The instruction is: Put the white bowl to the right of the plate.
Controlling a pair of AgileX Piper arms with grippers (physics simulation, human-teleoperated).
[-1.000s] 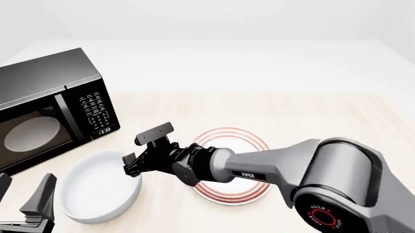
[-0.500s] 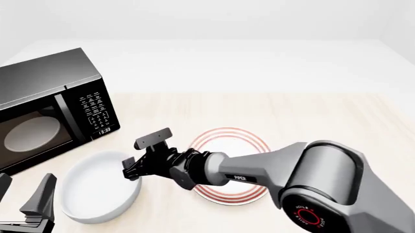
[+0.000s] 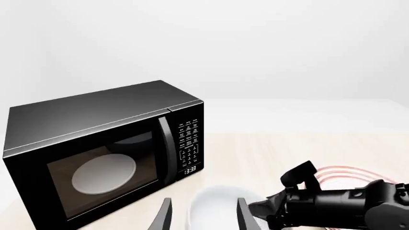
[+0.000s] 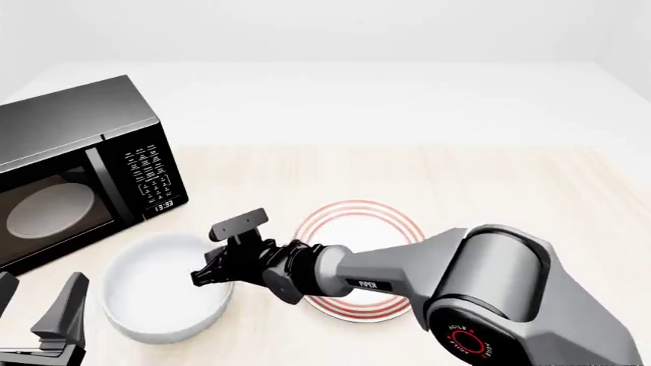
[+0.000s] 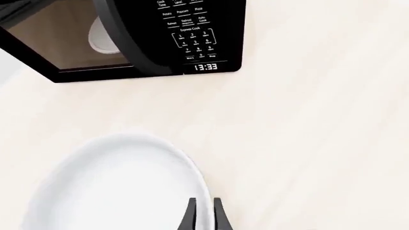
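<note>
The white bowl (image 4: 152, 293) sits at the front left of the table, just left of the red-ringed plate (image 4: 361, 229). My right arm reaches across the plate's near half. My right gripper (image 4: 206, 276) is at the bowl's right rim. In the right wrist view its fingers (image 5: 191, 216) stand close together with the bowl's (image 5: 115, 187) rim pinched between them. My left gripper (image 4: 39, 299) stays open at the front left corner, apart from the bowl. Seen from the left wrist, the bowl (image 3: 214, 203) lies beyond the open left gripper (image 3: 204, 216), with the plate (image 3: 348, 173) behind the right arm.
A black microwave (image 4: 81, 152) with its door shut stands at the back left, close behind the bowl; a pale oval disc shows through its window (image 5: 102, 36). Bare light wood tabletop (image 4: 508, 183) lies right of the plate.
My right gripper has dropped lower onto the bowl's right rim and its fingers have closed in. The bowl has shifted slightly to the right. The left arm has not moved.
</note>
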